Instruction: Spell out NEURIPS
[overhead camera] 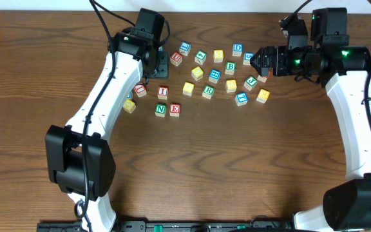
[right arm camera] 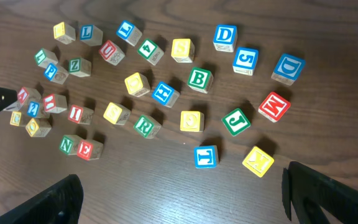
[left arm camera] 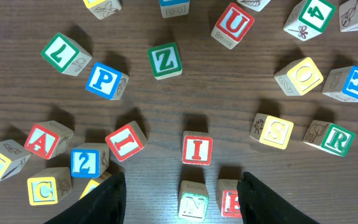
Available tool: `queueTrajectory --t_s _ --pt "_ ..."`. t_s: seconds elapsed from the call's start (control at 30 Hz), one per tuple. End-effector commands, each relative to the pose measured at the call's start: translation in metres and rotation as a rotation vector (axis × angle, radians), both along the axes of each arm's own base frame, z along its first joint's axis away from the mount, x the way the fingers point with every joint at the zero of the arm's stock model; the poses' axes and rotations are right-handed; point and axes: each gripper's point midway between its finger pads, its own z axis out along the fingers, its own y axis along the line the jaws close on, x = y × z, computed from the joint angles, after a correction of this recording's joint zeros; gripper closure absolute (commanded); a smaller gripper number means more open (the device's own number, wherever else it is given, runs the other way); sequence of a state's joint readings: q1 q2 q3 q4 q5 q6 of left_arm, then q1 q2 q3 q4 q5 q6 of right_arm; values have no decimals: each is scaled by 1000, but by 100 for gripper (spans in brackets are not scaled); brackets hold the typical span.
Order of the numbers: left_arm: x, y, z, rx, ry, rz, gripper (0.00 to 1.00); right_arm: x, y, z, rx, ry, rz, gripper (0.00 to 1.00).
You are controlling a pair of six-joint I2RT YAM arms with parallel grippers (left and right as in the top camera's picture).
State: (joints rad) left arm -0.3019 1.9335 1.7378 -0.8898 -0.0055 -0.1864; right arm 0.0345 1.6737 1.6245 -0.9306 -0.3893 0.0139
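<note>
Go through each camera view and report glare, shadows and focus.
Overhead: even light, no hard glare on the table, letters tiny but legible. Left wrist: sharp; the N cube is washed out by glare, and the left gripper's fingers are black silhouettes. Right wrist: dimmer, far-left cubes soft, the right gripper's fingers dark and blurred.
</note>
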Motion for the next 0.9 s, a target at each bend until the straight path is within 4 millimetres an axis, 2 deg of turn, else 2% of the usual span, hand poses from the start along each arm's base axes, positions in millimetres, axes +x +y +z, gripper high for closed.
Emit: queueTrajectory --t_s 0.0,0.87 --pt "-4 1 -13 3 35 14 43 2 -2 6 -3 -19 3 1" --pt "-6 0 -14 -9 45 47 44 2 -2 6 -3 -19 3 1"
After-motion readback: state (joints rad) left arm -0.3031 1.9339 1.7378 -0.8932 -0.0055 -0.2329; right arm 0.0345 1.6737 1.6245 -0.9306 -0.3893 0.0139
